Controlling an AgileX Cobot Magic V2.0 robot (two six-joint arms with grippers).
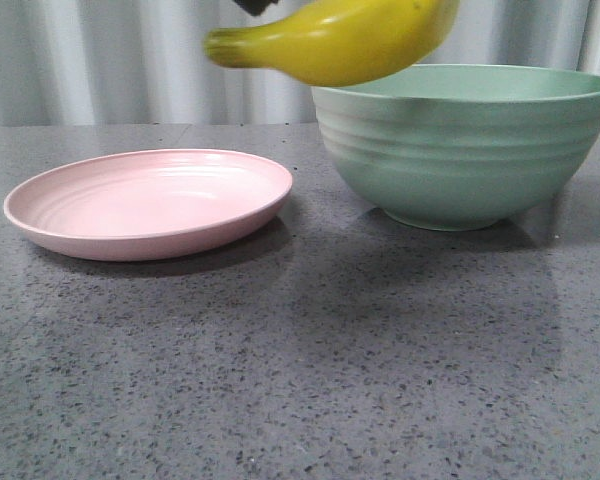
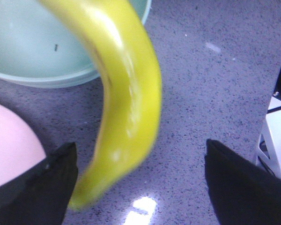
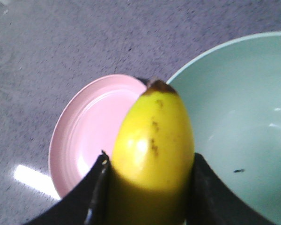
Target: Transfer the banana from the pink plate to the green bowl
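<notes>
Right fingers (image 3: 97, 187) clamped, left fingers (image 2: 47, 183) apart.

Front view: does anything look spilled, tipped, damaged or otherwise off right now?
Nothing stands out. The glossy yellow banana is held in the right gripper above the upright pale mint-green ridged bowl; the shallow pale pink plate sits flat and empty.
</notes>
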